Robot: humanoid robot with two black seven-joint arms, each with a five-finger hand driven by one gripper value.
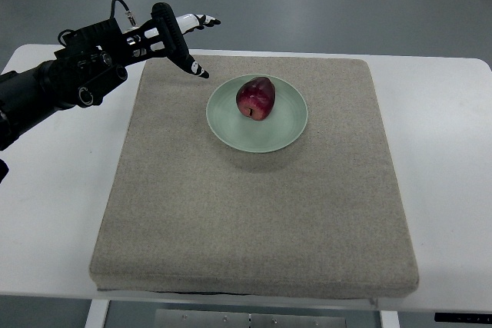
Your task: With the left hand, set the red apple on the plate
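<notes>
Nearest to the camera is the front edge of the thick beige woven fabric mat (254,220), which covers most of the white rectangular table (446,190). Further back on this mat stands the round pale green ceramic plate (223,124), and the dark red apple (257,98) lies inside it, a little behind the middle, tipped on its side so that the stem end looks toward the camera. So the task's thing is already on the plate, and I judge the placing as done. The black robot left hand (171,34) with white fingertips is to the left of the plate and behind it, near the back left corner of the mat, apart from the plate and not touching it. Its fingers are spread loosely and hold nothing; one finger points down toward the mat and others point to the right. The right hand is not visible. What could go wrong now depends mostly on the way the arm goes back. If the hand swings low and to the right, the downward finger may catch the plate rim and push the plate over the soft mat. The apple rests on a rounded side, so I think a small knock could roll it to the shallow rim or over it. Lifting first, then moving left, seems safer.
</notes>
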